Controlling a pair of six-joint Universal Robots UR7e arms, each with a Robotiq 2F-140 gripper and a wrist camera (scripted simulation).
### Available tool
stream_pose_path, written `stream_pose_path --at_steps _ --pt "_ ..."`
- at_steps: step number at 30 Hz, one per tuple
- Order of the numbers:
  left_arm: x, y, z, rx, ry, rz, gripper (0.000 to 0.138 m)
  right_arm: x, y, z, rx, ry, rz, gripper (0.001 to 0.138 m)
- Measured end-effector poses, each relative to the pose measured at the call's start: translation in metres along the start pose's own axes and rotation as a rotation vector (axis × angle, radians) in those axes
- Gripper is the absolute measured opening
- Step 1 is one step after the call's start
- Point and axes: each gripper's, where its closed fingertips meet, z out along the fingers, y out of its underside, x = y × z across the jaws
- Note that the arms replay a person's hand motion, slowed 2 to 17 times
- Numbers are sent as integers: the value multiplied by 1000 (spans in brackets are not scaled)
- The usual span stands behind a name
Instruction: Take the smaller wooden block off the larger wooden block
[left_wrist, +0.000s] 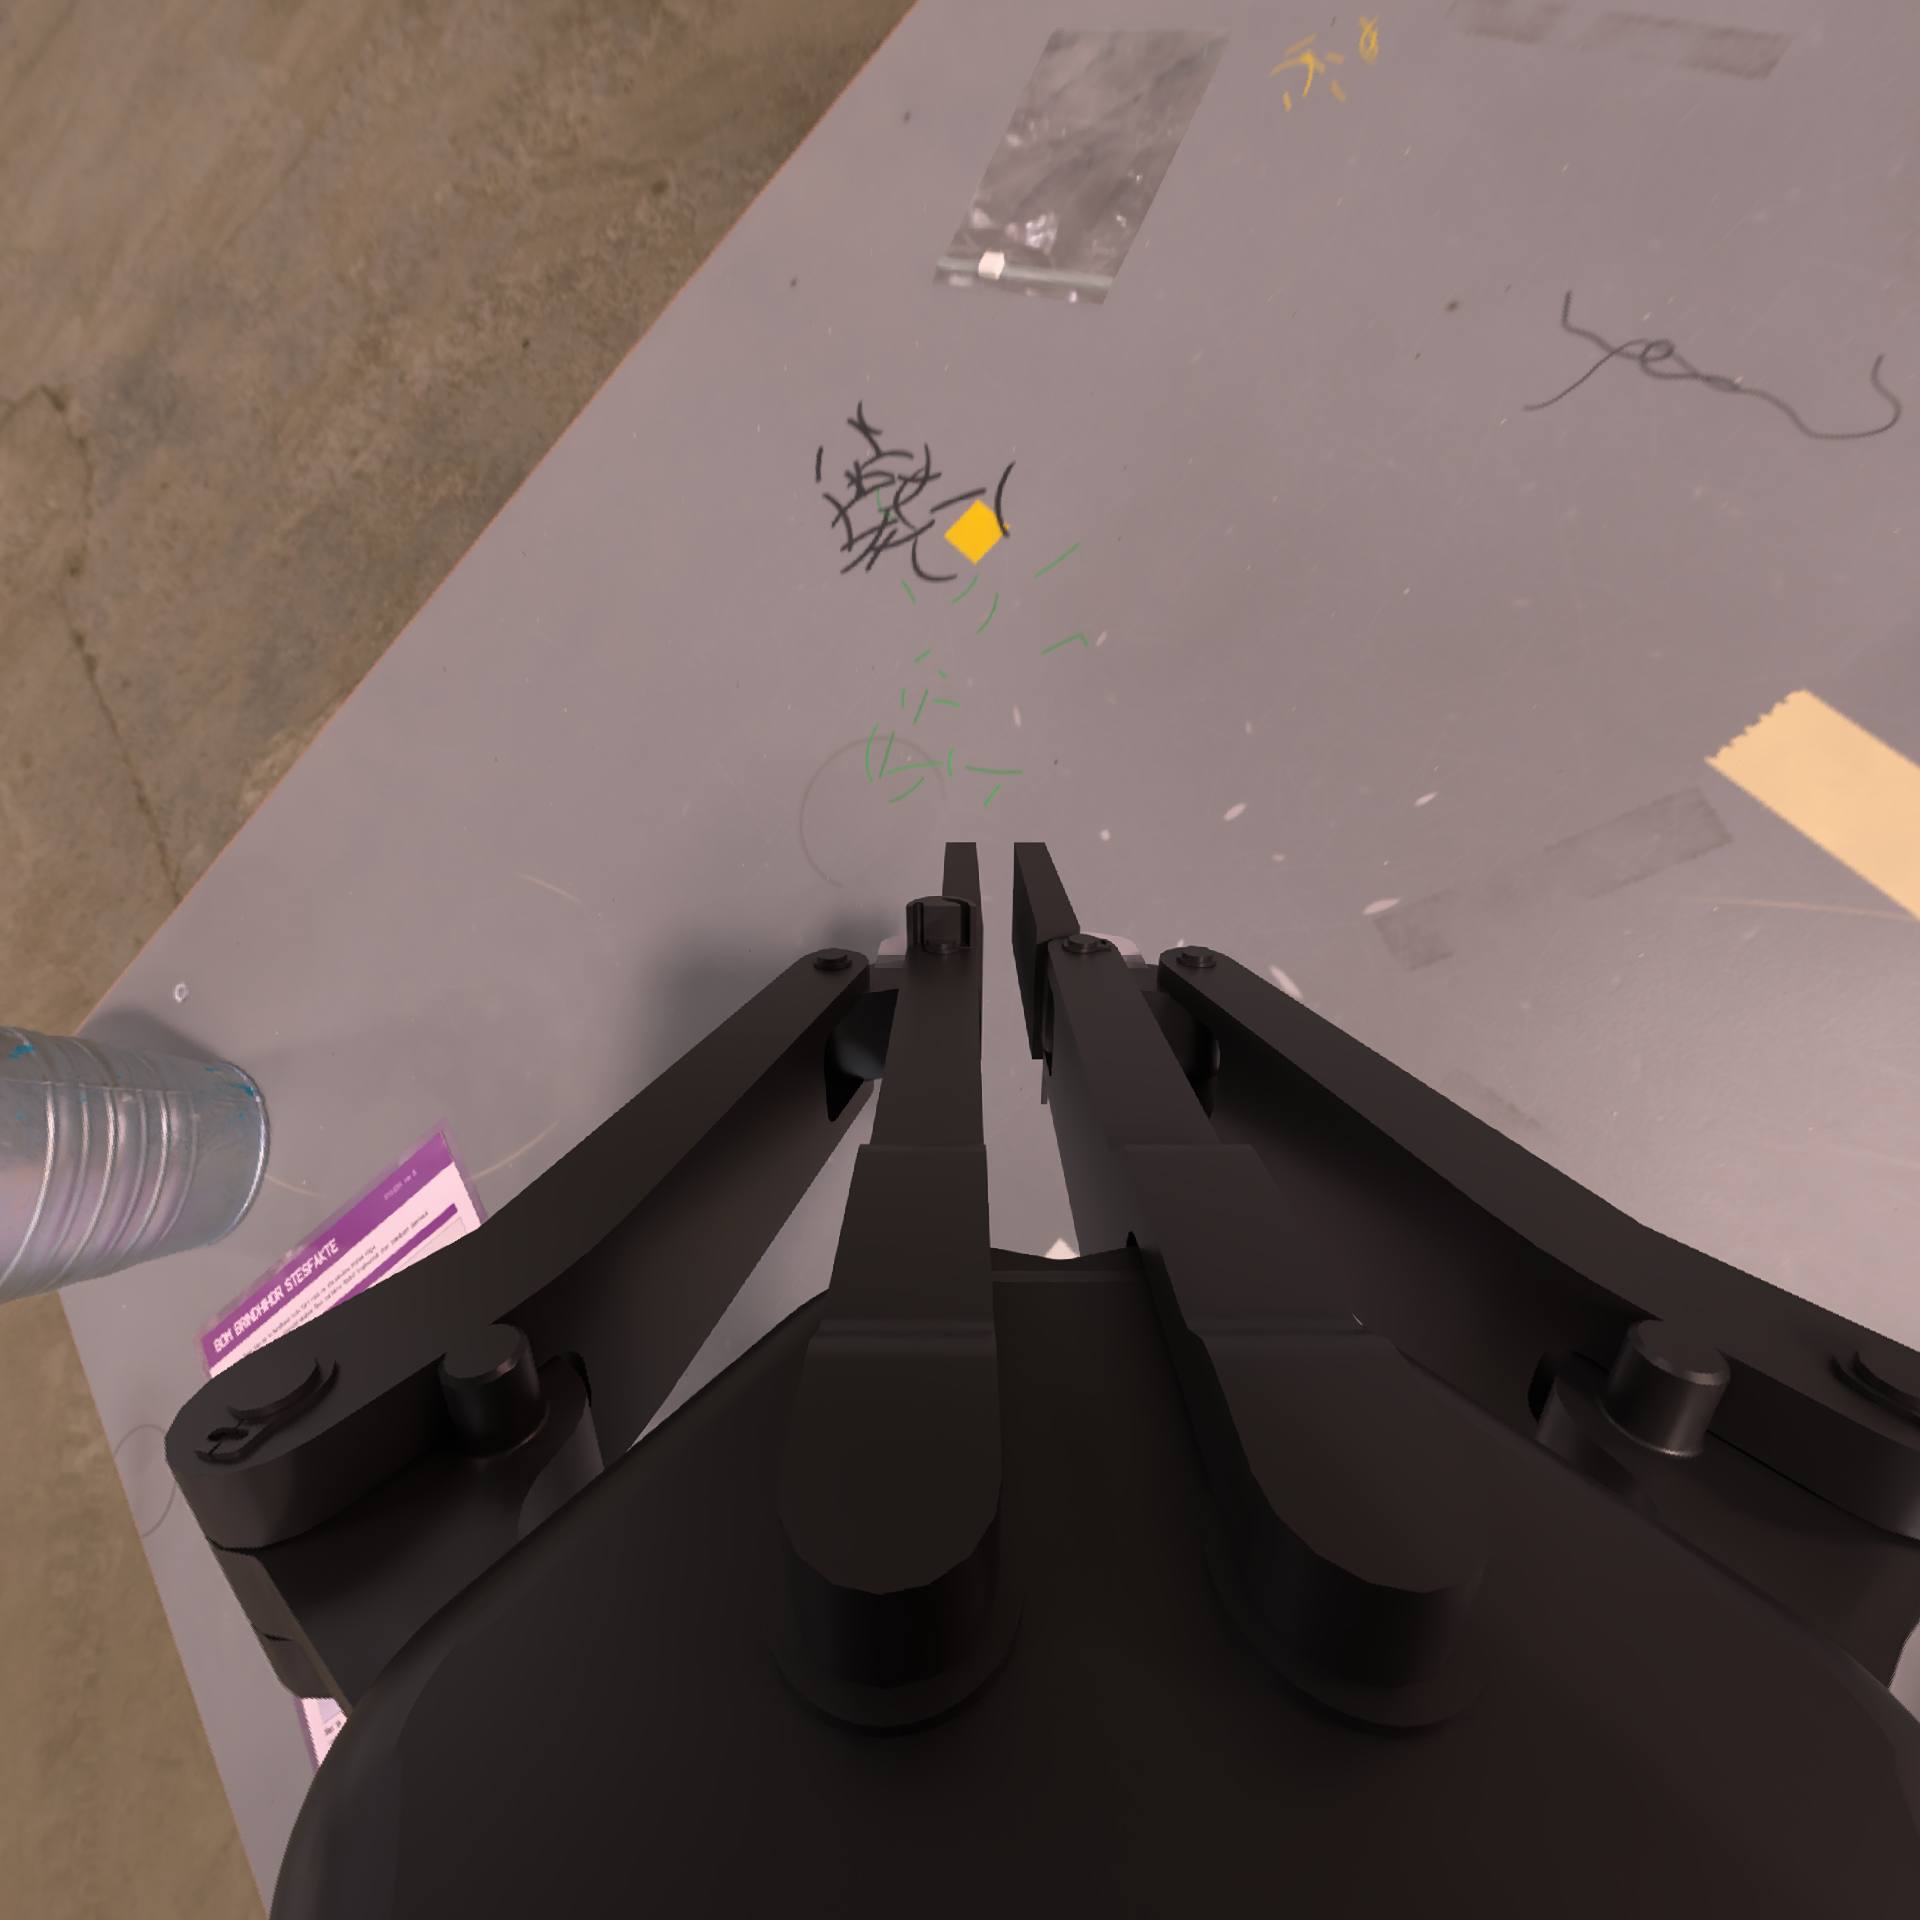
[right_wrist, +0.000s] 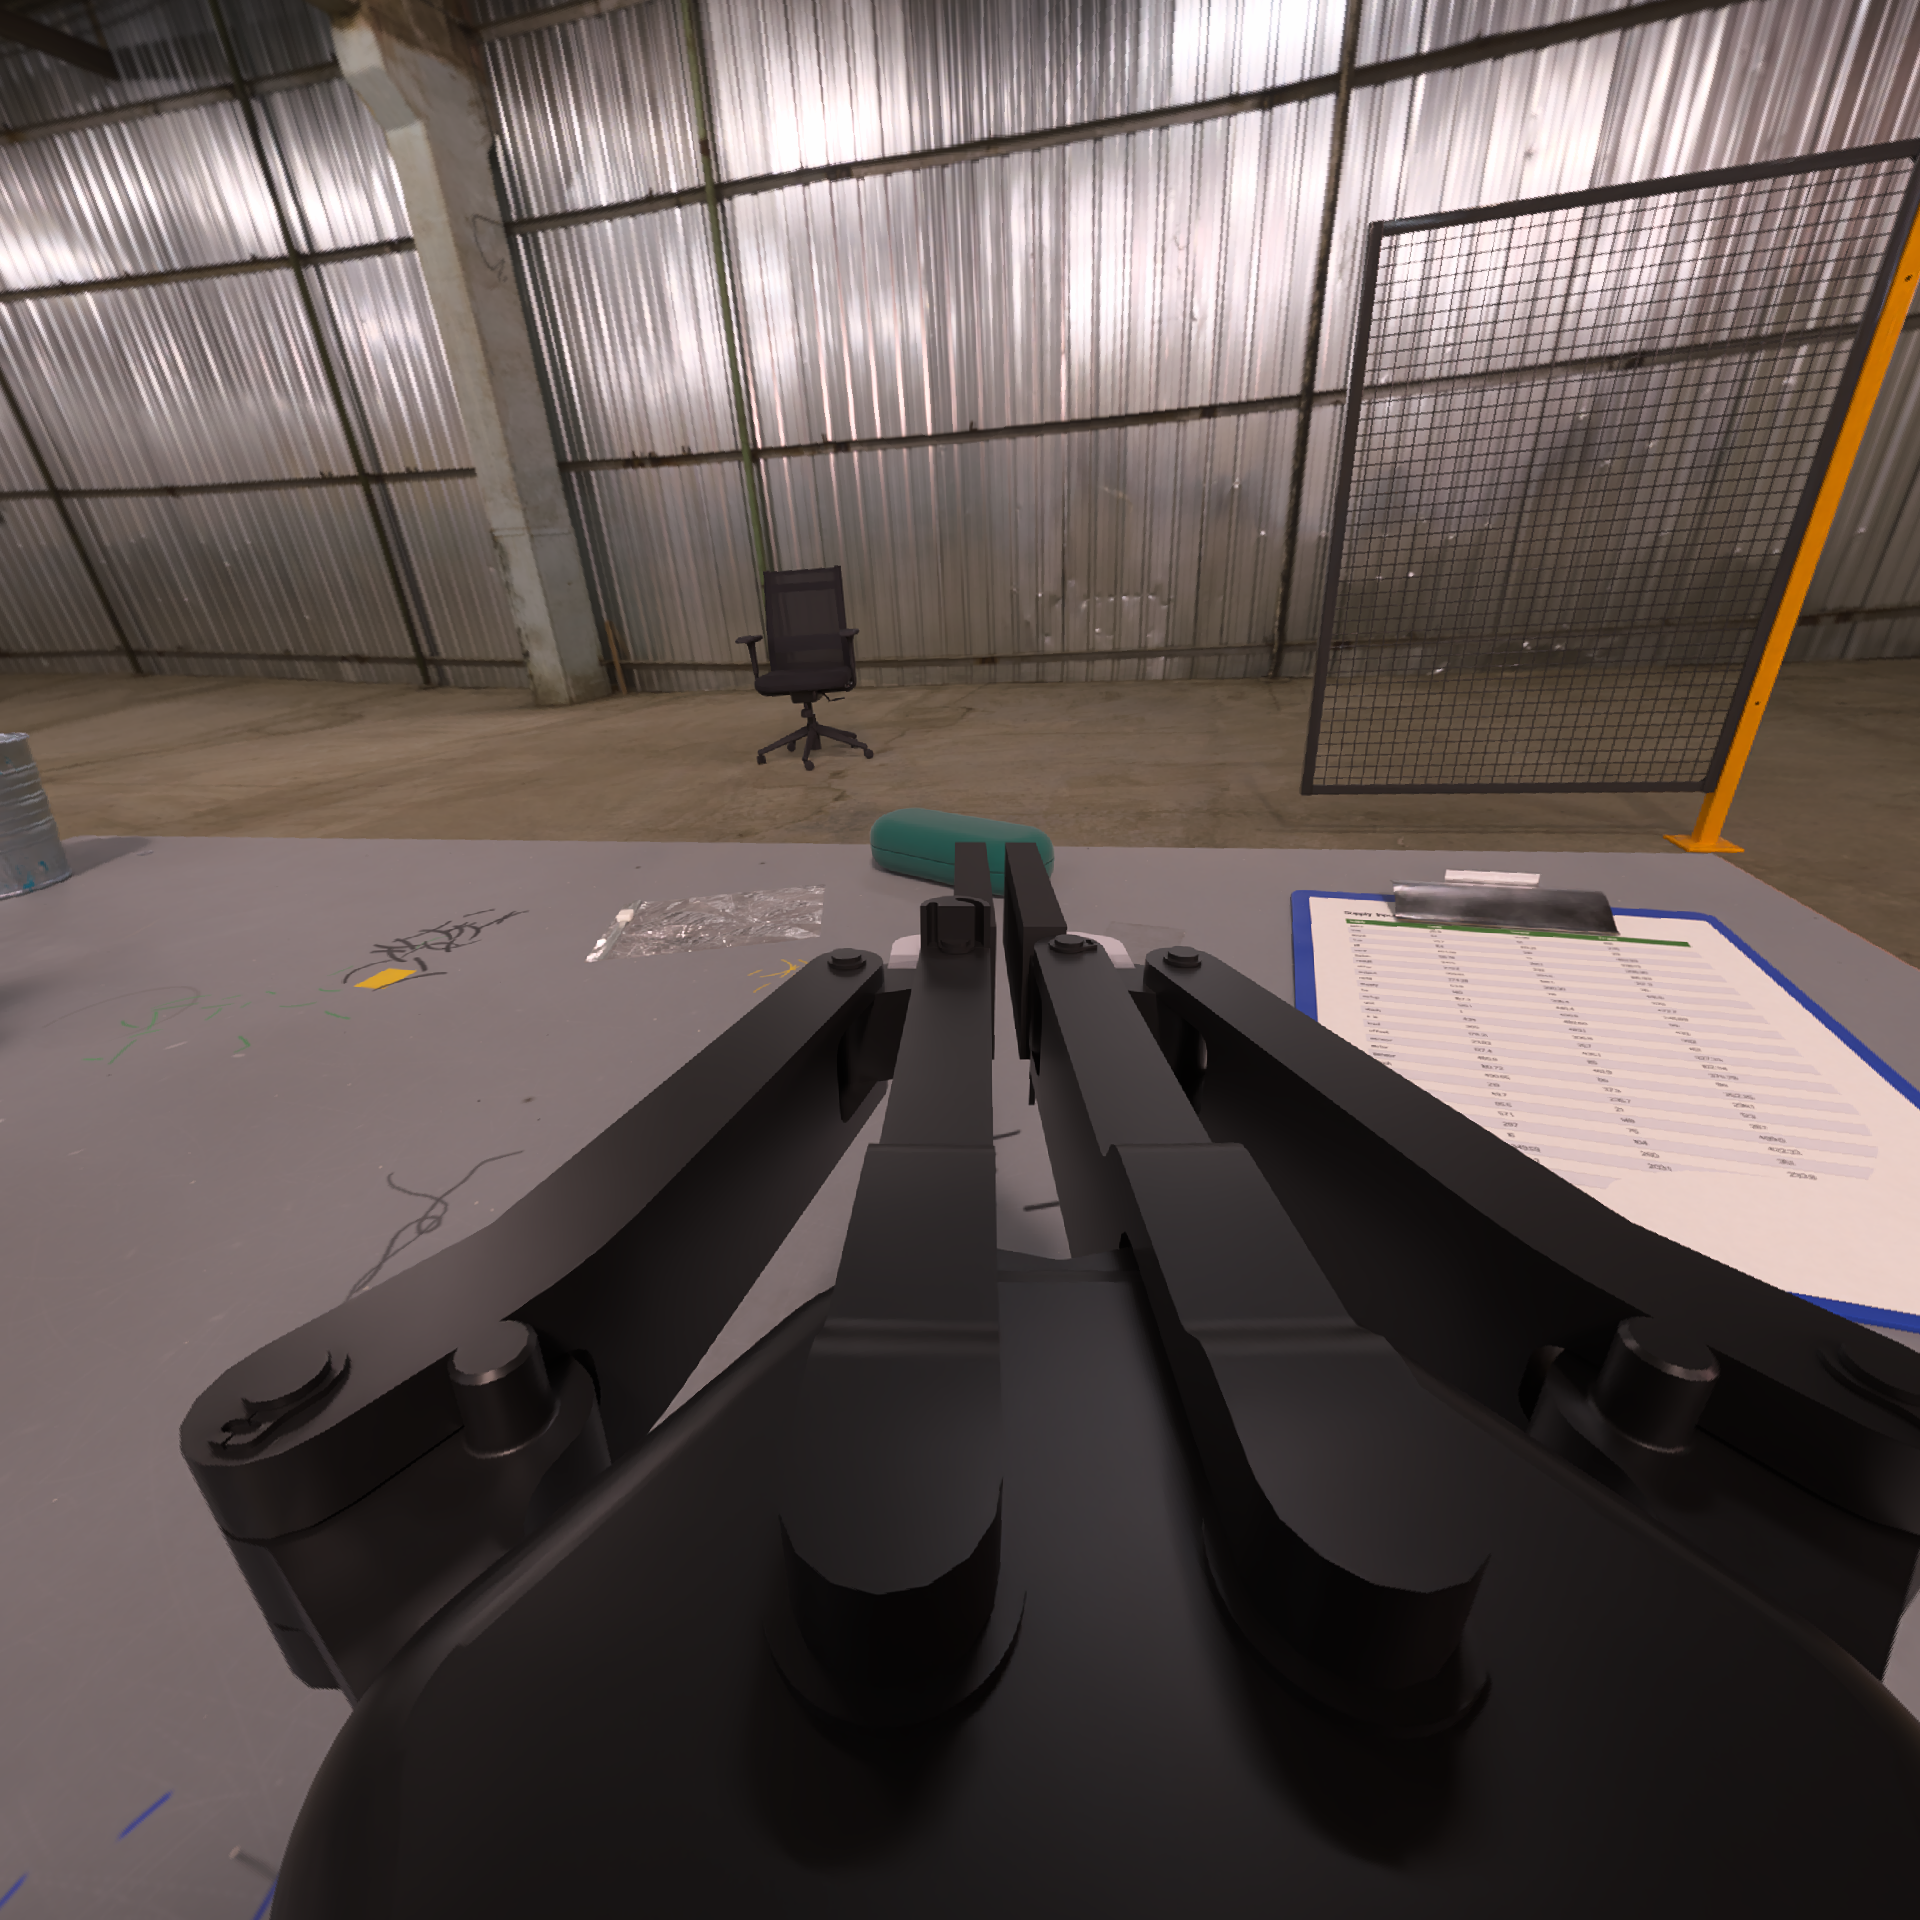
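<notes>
the left gripper (left_wrist: 995, 868) hangs above the grey table (left_wrist: 1351, 582) with its two black fingers drawn almost together, only a thin slit between the pads and nothing held in it. ahead of its tips lie green scratch marks (left_wrist: 940, 717), a black scribble (left_wrist: 883, 509) and a small yellow square (left_wrist: 975, 532) touching the scribble's right side. farther off sits a clear plastic bag (left_wrist: 1075, 166), lying flat, and to the right a strip of tan tape (left_wrist: 1829, 790) and a loose black thread (left_wrist: 1714, 384). at the table's left corner stands a ribbed metal can (left_wrist: 125, 1143), and just beside it a purple printed card (left_wrist: 343, 1278) partly hidden under the gripper's linkage. the right gripper (right_wrist: 997, 873) is likewise clenched on nothing, its fingers nearly meeting, pointing out level across the same table (right_wrist: 260, 1195). just past its tips, near the far edge, lies a teal glasses case (right_wrist: 920, 840), partly covered by the fingers. to the right rests a blue clipboard (right_wrist: 1311, 966) carrying a printed sheet under a metal clip. beyond the table are a black office chair (right_wrist: 808, 665), a wire mesh panel (right_wrist: 1558, 499) on an orange post, and corrugated metal walls. neither wooden block shows in either view, so where the task's blocks sit cannot be told.
</notes>
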Motion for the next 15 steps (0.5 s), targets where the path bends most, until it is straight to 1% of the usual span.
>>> stream_pose_path --at_steps 5,9,12,15 --pt "-17 24 19 -76 37 -25 10 0 2 1 -7 0 -1 5" --pt "-24 42 36 -151 75 -39 12 0 3 1 -11 1 -2 5" --pt "-28 55 48 -209 90 -17 15 0 4 2 -15 1 -4 5" --pt "-27 66 58 -265 128 23 18 1 5 2 -18 2 -7 5"
